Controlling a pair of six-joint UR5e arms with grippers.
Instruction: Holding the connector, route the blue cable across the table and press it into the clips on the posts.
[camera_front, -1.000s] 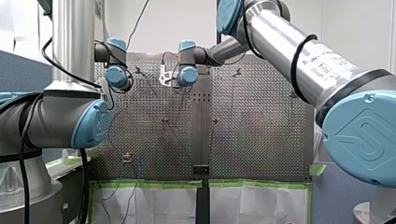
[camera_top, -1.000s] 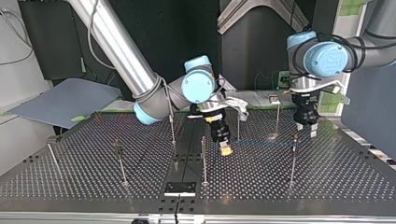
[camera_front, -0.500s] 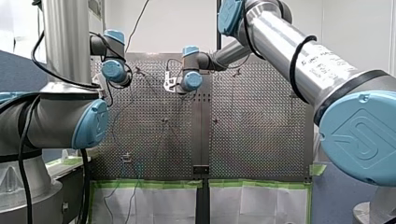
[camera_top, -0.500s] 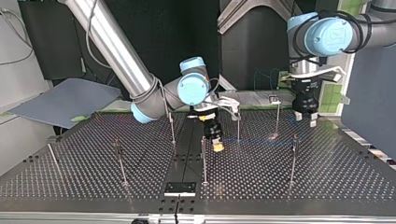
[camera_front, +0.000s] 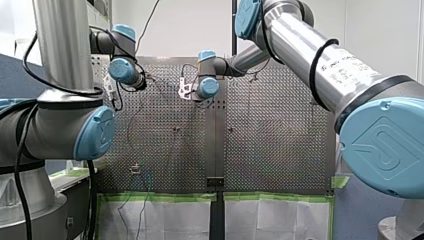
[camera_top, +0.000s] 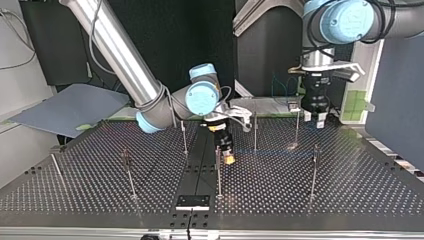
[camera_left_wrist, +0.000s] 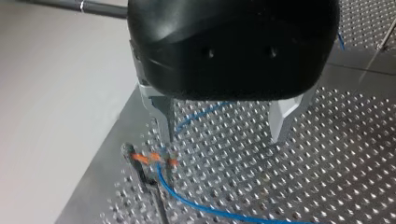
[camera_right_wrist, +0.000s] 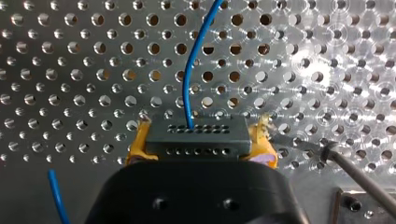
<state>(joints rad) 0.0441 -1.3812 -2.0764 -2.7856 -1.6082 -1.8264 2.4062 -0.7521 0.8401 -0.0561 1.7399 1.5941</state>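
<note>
**The right gripper (camera_right_wrist: 201, 140) holds the connector (camera_right_wrist: 196, 130); the left gripper (camera_left_wrist: 225, 133) stands open above a clip (camera_left_wrist: 150, 158).**
The yellow pads (camera_right_wrist: 137, 142) clamp the dark connector by its ends, so the blue cable (camera_right_wrist: 194, 60) leaves straight ahead of the fingers and can be drawn taut. The left gripper's metal fingers (camera_left_wrist: 164, 114) are spread and empty, and the orange clip just under one fingertip apparently already holds the cable. Against one second ago, the left gripper has risen from its post (camera_top: 314, 172), and the right has slid sideways with the connector.
</note>
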